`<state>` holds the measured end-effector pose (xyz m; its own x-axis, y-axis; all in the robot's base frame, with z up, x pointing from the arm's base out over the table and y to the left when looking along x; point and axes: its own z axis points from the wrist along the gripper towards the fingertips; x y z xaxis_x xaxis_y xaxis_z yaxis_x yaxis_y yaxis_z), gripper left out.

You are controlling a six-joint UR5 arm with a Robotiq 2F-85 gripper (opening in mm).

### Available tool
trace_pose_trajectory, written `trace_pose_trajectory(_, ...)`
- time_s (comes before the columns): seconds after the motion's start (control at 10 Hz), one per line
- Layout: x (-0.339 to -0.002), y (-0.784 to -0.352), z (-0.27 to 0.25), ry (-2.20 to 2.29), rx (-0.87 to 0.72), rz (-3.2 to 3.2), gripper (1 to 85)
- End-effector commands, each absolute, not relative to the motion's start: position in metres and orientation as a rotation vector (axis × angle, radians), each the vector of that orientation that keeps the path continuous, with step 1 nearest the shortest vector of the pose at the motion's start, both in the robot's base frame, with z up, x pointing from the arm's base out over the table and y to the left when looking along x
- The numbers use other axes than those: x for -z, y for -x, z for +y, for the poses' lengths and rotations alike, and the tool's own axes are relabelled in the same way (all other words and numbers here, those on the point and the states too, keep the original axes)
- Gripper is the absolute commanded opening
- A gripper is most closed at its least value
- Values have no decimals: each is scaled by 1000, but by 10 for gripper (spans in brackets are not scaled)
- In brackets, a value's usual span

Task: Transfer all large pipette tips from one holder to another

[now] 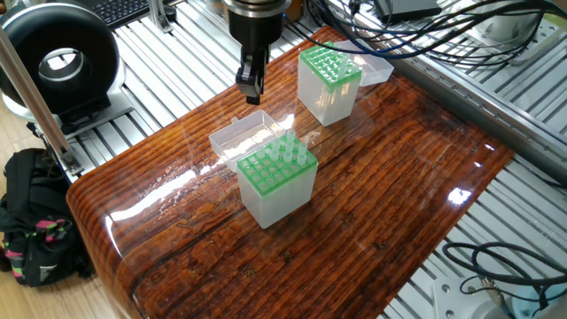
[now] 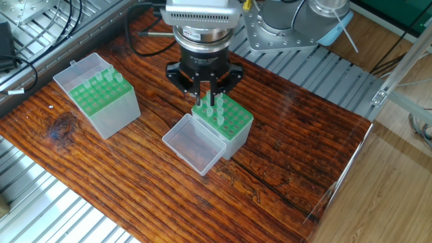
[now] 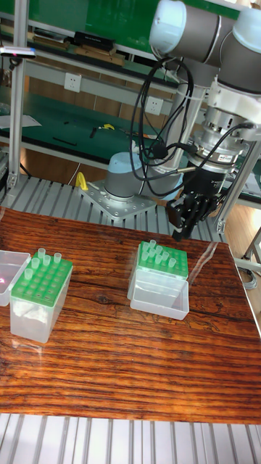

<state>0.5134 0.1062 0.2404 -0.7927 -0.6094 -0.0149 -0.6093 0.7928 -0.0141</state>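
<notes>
Two clear holders with green hole-plates stand on the wooden table. The middle holder (image 2: 226, 125) (image 1: 276, 182) (image 3: 162, 270) carries several large pipette tips (image 2: 214, 106) (image 1: 290, 150) (image 3: 155, 251) clustered at one corner. The other holder (image 2: 101, 101) (image 1: 328, 81) (image 3: 40, 293) has several tips (image 2: 108, 79) (image 3: 44, 257) along its far edge. My gripper (image 2: 206, 96) (image 1: 250, 86) (image 3: 181, 228) hangs just above the middle holder's tip cluster. Its fingers (image 2: 200, 93) stand a narrow gap apart, open, with nothing between them.
Each holder's clear lid is hinged open: one (image 2: 195, 143) lies in front of the middle holder, one (image 1: 370, 58) behind the other. Slatted aluminium framing (image 1: 168, 62) borders the table. A black round device (image 1: 58, 58) and cables (image 1: 425, 35) sit off the table.
</notes>
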Motion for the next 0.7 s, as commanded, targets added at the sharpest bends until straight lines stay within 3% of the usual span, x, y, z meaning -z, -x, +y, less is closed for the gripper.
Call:
trace_pose_trajectory(0.0,-242,-502,91,1095,87,2987,233)
trace_pose_trajectory(0.4,-240,-490,99,1231,22,2969,270)
trace_pose_trajectory(0.6,-207,-487,115,1267,74,2918,307)
